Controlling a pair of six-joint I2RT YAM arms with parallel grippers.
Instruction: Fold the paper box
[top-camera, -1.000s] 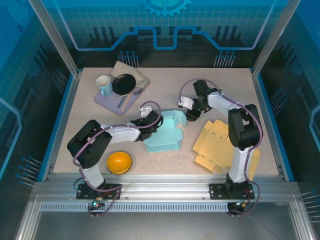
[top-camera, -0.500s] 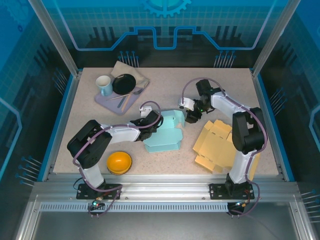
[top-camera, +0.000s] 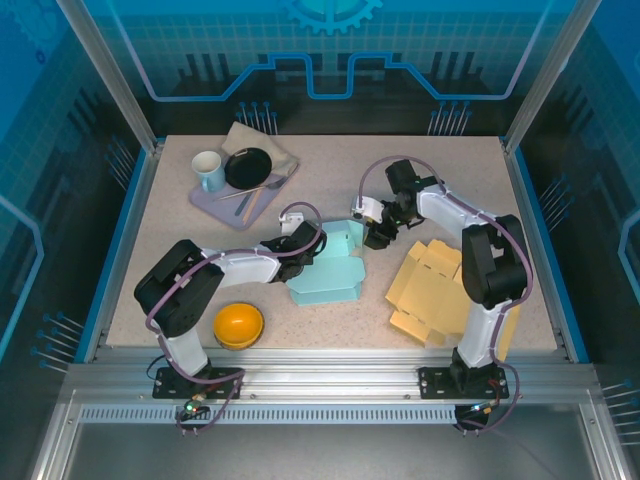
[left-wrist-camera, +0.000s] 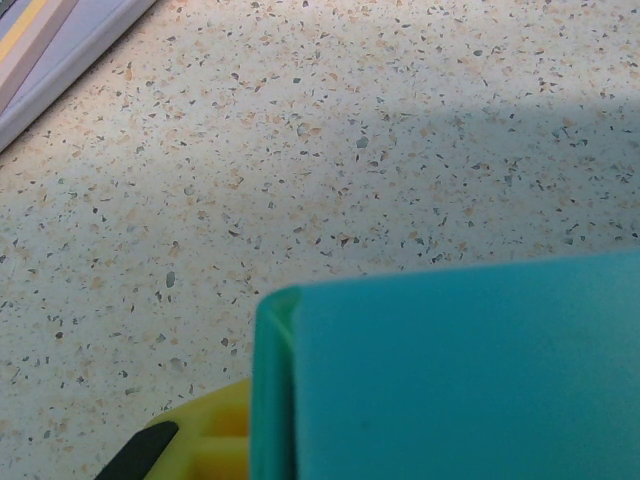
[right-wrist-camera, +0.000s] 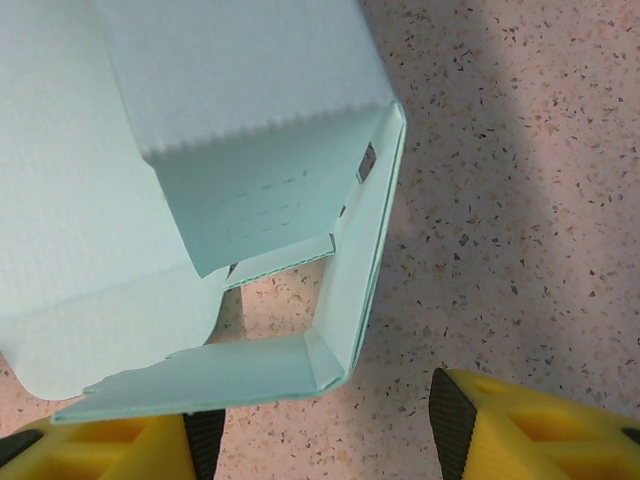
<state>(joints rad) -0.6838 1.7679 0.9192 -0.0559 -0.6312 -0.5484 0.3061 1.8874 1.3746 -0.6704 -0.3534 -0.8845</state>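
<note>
Two tools flank the box (top-camera: 328, 268) in the middle of the table (top-camera: 340, 165): left tool (top-camera: 306, 244), right tool (top-camera: 377, 238). We judge it half folded. The bowl (top-camera: 238, 325) and card (top-camera: 440, 290) lie clear.

Left wrist: our tool pinches a panel.

Right wrist: our tool is spread, and loose flaps await tucking.

Bare worktop (top-camera: 340, 165) lay open along the far edge and between the tray (top-camera: 212, 204) and the teal paper box (top-camera: 330, 278). Flat yellow cardboard (top-camera: 428, 278) blocked the near right, and an orange bowl (top-camera: 238, 325) the near left.
</note>
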